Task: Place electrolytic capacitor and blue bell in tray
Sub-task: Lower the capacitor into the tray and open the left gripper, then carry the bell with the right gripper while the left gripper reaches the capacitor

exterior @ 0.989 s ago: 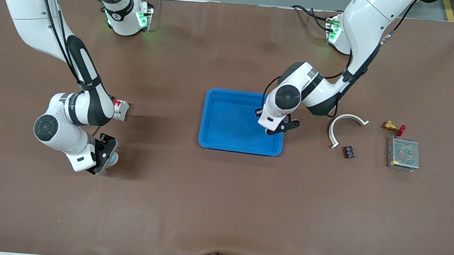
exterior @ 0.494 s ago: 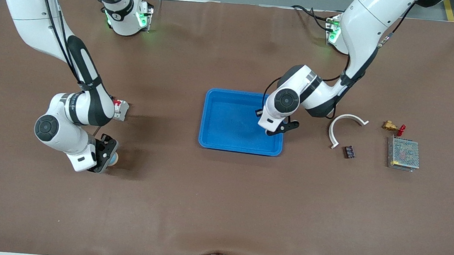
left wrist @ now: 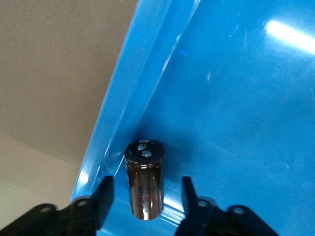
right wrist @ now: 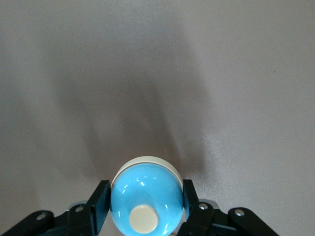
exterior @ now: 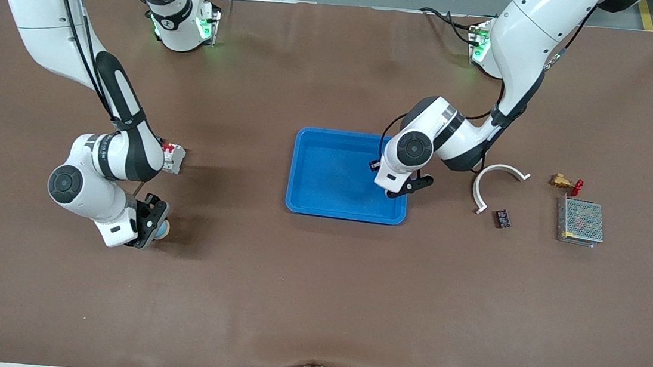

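Observation:
The blue tray (exterior: 333,175) lies mid-table. My left gripper (exterior: 400,192) hangs over the tray's edge toward the left arm's end. In the left wrist view the dark brown electrolytic capacitor (left wrist: 145,184) rests inside the tray's rim (left wrist: 123,98). My left gripper (left wrist: 146,196) stands open around it, with a gap at each finger (left wrist: 103,196). The blue bell (exterior: 162,229) sits on the table toward the right arm's end. My right gripper (exterior: 148,229) is shut on it. In the right wrist view both fingers (right wrist: 101,196) of the right gripper (right wrist: 146,191) press the blue bell (right wrist: 146,196).
A red-and-white breaker (exterior: 172,157) lies by the right arm's wrist. Toward the left arm's end lie a white curved piece (exterior: 497,179), a small black part (exterior: 501,218), a brass valve with a red handle (exterior: 565,183) and a metal mesh box (exterior: 580,221).
My left gripper has opened and let go of the capacitor in the tray. My right gripper has closed onto the blue bell.

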You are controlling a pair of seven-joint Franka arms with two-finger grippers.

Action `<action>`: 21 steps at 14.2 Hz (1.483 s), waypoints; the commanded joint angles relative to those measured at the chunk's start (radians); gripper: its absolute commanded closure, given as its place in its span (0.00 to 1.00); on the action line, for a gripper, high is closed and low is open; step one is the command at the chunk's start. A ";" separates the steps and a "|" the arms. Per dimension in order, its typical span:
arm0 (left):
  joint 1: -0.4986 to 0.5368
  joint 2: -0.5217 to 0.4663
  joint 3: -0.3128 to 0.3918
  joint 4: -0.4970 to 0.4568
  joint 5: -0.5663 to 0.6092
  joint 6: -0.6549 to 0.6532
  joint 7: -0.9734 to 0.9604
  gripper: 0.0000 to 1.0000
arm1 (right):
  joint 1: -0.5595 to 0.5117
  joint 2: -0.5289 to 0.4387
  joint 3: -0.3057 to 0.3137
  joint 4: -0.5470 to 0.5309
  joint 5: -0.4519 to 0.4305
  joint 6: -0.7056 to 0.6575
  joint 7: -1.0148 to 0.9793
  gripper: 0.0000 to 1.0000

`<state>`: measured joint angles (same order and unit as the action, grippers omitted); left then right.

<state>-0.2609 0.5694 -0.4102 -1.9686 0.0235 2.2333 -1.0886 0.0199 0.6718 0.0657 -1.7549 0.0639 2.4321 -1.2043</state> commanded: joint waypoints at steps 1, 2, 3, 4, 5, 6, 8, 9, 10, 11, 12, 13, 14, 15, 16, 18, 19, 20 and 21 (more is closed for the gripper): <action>-0.009 -0.006 0.007 0.031 0.022 -0.010 -0.033 0.00 | -0.005 -0.004 0.005 -0.011 0.033 -0.001 -0.001 1.00; -0.009 -0.008 0.005 0.049 0.022 -0.026 -0.034 0.00 | -0.006 -0.006 0.005 -0.009 0.034 -0.002 0.008 1.00; -0.011 -0.008 0.005 0.071 0.022 -0.047 -0.034 0.00 | -0.005 -0.009 0.005 -0.009 0.034 -0.002 0.034 1.00; -0.011 -0.008 0.004 0.091 0.022 -0.069 -0.036 0.00 | 0.000 -0.012 0.005 -0.009 0.034 -0.004 0.063 1.00; -0.011 -0.008 0.004 0.105 0.022 -0.090 -0.045 0.00 | 0.002 -0.015 0.005 -0.008 0.034 -0.025 0.084 1.00; -0.011 -0.013 0.004 0.122 0.022 -0.109 -0.053 0.00 | 0.005 -0.020 0.006 0.001 0.033 -0.066 0.109 1.00; -0.003 -0.031 0.004 0.155 0.022 -0.167 -0.053 0.00 | 0.011 -0.032 0.006 0.008 0.034 -0.105 0.167 1.00; 0.000 -0.039 0.004 0.181 0.022 -0.205 -0.051 0.00 | 0.011 -0.056 0.006 0.008 0.034 -0.119 0.193 1.00; 0.003 -0.043 0.004 0.212 0.022 -0.246 -0.050 0.00 | 0.014 -0.069 0.006 0.009 0.034 -0.142 0.225 1.00; 0.008 -0.046 0.005 0.240 0.022 -0.283 -0.048 0.00 | 0.020 -0.081 0.006 0.015 0.034 -0.171 0.250 1.00; 0.011 -0.048 0.007 0.270 0.022 -0.320 -0.047 0.00 | 0.023 -0.093 0.006 0.023 0.034 -0.192 0.265 1.00; 0.014 -0.052 0.007 0.298 0.022 -0.351 -0.044 0.00 | 0.028 -0.103 0.006 0.026 0.034 -0.209 0.287 1.00; 0.023 -0.057 0.007 0.315 0.024 -0.368 -0.044 0.00 | 0.031 -0.116 0.006 0.025 0.034 -0.220 0.322 1.00; 0.028 -0.071 0.007 0.323 0.024 -0.370 -0.044 0.00 | 0.038 -0.130 0.008 0.025 0.034 -0.232 0.362 1.00; 0.034 -0.085 0.008 0.323 0.024 -0.373 -0.044 0.00 | 0.055 -0.142 0.008 0.025 0.036 -0.248 0.412 1.00; 0.060 -0.111 0.008 0.324 0.024 -0.379 -0.039 0.00 | 0.100 -0.175 0.008 0.022 0.036 -0.268 0.552 1.00; 0.072 -0.127 0.008 0.324 0.030 -0.386 -0.018 0.00 | 0.130 -0.188 0.008 0.023 0.036 -0.284 0.621 1.00; 0.086 -0.141 0.007 0.324 0.053 -0.396 0.016 0.00 | 0.162 -0.204 0.008 0.023 0.036 -0.286 0.708 1.00; 0.101 -0.157 0.007 0.326 0.073 -0.409 0.048 0.00 | 0.196 -0.215 0.008 0.025 0.036 -0.291 0.794 1.00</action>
<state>-0.1833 0.4559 -0.4020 -1.6428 0.0539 1.8640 -1.0822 0.1536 0.5034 0.0813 -1.7177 0.0872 2.1649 -0.5539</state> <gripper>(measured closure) 0.000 0.366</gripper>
